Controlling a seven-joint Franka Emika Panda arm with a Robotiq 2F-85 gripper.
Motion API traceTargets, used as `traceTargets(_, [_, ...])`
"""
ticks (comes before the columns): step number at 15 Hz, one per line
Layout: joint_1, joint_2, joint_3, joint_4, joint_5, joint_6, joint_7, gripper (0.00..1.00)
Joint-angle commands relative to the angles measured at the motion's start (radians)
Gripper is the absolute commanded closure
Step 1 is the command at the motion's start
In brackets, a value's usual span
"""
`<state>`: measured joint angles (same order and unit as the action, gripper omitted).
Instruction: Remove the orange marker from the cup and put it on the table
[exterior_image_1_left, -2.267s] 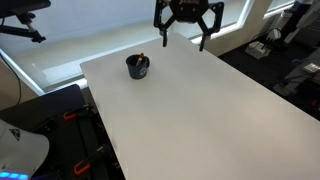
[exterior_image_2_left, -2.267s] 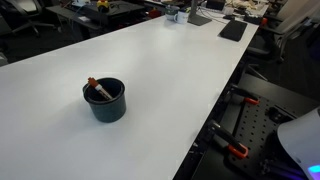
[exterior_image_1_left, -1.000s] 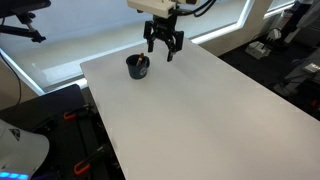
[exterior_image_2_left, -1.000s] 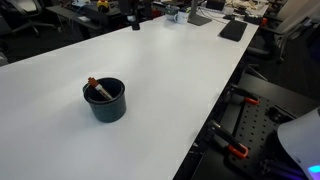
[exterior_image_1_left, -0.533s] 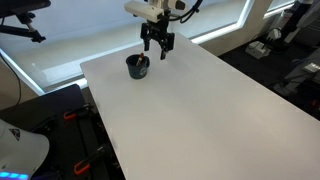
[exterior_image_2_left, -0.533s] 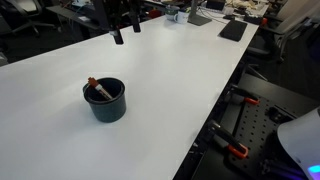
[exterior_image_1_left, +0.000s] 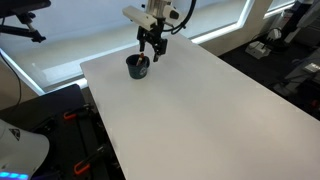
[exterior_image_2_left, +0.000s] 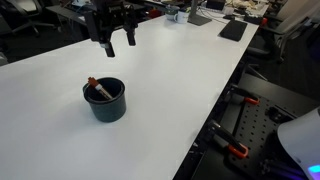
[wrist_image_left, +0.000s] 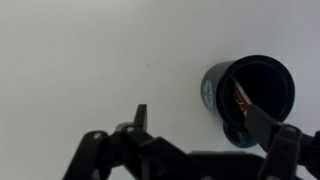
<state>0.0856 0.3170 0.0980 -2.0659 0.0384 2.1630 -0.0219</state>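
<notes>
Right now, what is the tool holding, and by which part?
Nothing. The tool hangs open near the cup, and the marker lies inside the cup.

Bright window (exterior_image_1_left: 90, 25) backlight, pale table (exterior_image_1_left: 200, 110) glare, dim wrist view.

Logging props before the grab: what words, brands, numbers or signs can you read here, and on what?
No text can be read in any view.
On the cup: a pale patch on its outer wall in the wrist view, too blurred to read.
On the orange marker: no legible print.
On the table: plain white, no writing.
</notes>
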Motion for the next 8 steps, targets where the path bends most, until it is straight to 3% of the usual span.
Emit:
traceTargets(1, [0.039,0.066,0.028,0.029,0.065,0.066,0.093,0.00])
traceTargets(4, [0.098,0.122,0.019,0.039,0.032,0.175,0.220,0.00])
traceTargets(5, [0.069,0.087,0.025,0.015,0.045,0.127,0.143,0.00])
traceTargets(8, [0.097,0.124,0.025,0.027,0.043,0.173,0.193,0.00])
